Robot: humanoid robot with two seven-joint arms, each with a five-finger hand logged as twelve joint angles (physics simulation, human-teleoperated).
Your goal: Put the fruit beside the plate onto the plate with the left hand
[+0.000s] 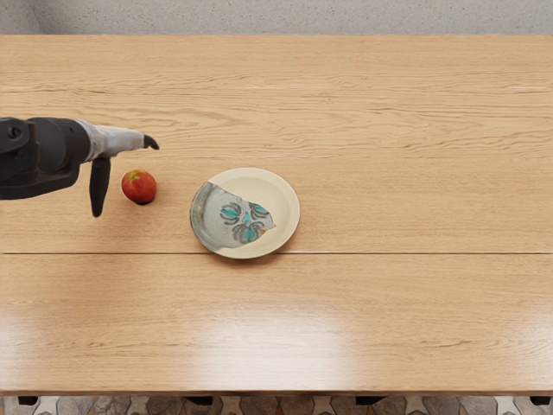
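Observation:
A small red apple (139, 186) sits on the wooden table just left of a cream plate (281, 194) with a grey and teal pattern. My left hand (117, 164) comes in from the left edge and hovers beside the apple, on its left and slightly behind it. Its fingers are spread: one dark fingertip (151, 143) points right above the apple, and the thumb (98, 186) hangs down to the apple's left. The hand holds nothing and a small gap separates it from the apple. The right arm is out of view.
The wooden table (389, 130) stretches wide to the right and front of the plate. A seam in the tabletop runs across just below the plate. The table's front edge lies near the bottom of the view.

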